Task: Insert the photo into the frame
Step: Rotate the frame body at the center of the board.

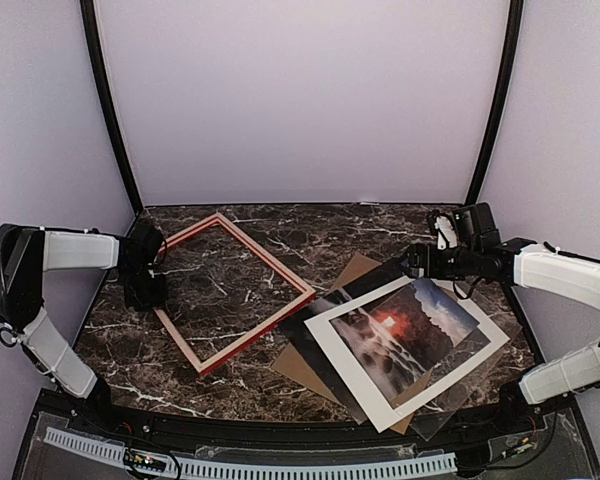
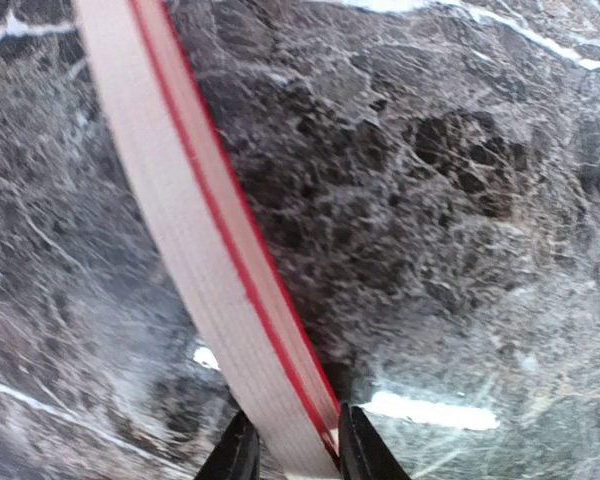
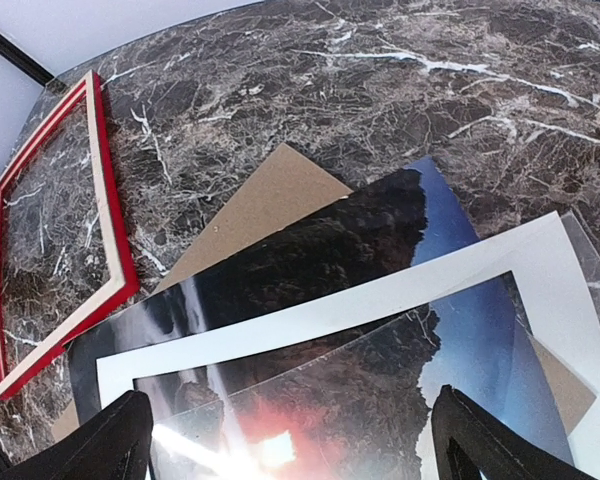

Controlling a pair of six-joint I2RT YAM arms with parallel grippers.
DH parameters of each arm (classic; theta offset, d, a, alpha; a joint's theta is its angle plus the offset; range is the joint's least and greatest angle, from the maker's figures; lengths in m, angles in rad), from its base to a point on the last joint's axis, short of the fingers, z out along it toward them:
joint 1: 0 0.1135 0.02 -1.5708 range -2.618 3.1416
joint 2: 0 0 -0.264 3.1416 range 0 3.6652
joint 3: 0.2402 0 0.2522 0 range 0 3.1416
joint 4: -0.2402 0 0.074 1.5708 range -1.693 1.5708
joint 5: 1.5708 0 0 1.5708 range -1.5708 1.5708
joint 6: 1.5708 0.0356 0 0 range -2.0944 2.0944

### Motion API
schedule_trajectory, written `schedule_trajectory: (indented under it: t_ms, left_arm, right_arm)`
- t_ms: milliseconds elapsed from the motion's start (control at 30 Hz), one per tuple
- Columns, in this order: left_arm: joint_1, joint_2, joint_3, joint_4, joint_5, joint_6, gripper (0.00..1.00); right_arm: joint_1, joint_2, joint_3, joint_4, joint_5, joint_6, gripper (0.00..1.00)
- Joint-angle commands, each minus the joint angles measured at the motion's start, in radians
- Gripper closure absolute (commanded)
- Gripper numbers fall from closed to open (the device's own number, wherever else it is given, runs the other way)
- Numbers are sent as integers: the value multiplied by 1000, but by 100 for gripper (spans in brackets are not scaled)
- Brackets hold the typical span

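Note:
The frame (image 1: 265, 254), red with pale wood sides, lies on the left half of the marble table. My left gripper (image 1: 151, 296) is shut on its left rail; in the left wrist view the pale, red-edged rail (image 2: 210, 230) runs between the two fingers of my left gripper (image 2: 295, 452). The photo (image 1: 405, 325), dark rocks with an orange glow, lies at the right under a white mat (image 1: 350, 365). My right gripper (image 1: 413, 262) hovers open and empty over the photo's far end. In the right wrist view my right gripper (image 3: 295, 445) stands with jaws wide apart above the photo (image 3: 320, 250).
A brown backing board (image 1: 358, 268) lies under the photo and also shows in the right wrist view (image 3: 270, 195). A clear glossy sheet (image 1: 480, 385) lies on the stack and throws glare. The mat (image 3: 380, 300) overlaps the photo. The frame (image 3: 105, 200) is far left there.

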Motion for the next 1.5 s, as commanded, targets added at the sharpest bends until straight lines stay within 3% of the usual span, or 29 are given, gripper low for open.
schedule_trajectory:
  t_ms: [0,300,700,867,1033,1267,1467]
  left_arm:
    - [24,61,49,-107,-128,197,74]
    - [103,169,142,-132,-327,490,81]
    - [117,247,182,138,-344,884,88]
    - [116,276,251,134,-252,914,87]
    - [84,248,257,114,-127,841,84]
    - [-47,237,201,43,-180,746,80]
    - [-59,211,200,-38,-187,626,70]
  right_arm:
    - [7,-10,9,-27,30,-9,1]
    - [8,-47,-3,-41,14,-15,1]
    - [7,-33,10,-130,66,-12,1]
    - [5,13,34,-193,129,-1,1]
    - [4,110,72,-216,99,27,1]
    - [6,224,98,-209,80,45,1]
    - [17,289,77,-184,76,32,1]
